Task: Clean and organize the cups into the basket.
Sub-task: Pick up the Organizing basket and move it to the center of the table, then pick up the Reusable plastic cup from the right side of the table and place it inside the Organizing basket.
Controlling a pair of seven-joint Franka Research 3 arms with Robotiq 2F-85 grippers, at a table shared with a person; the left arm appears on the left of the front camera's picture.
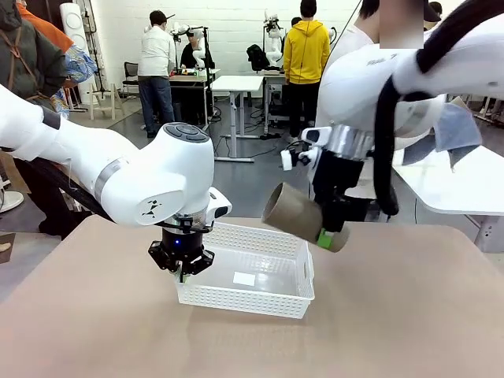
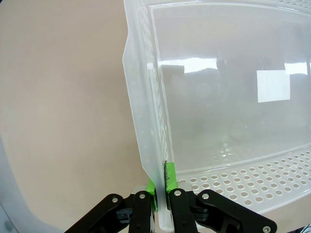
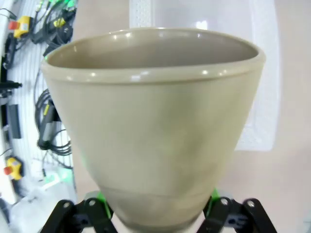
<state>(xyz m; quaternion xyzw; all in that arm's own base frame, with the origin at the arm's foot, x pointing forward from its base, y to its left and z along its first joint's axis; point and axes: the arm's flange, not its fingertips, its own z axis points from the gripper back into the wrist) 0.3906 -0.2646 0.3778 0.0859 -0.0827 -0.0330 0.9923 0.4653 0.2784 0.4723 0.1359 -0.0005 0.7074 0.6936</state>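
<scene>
Tan cup (image 1: 293, 213) is clamped at its base by the right gripper (image 1: 329, 234), held sideways at frame centre above the basket (image 1: 244, 298), whose lower-left rim is pinched tight by the left gripper (image 1: 183, 270). Placing is judged in hand; lowering into the basket is called for next.

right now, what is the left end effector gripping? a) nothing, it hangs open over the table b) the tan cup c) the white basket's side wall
c: in the left wrist view the left end effector is pinched shut on the thin side wall of the basket, while the tan cup sits in the right end effector.
</scene>
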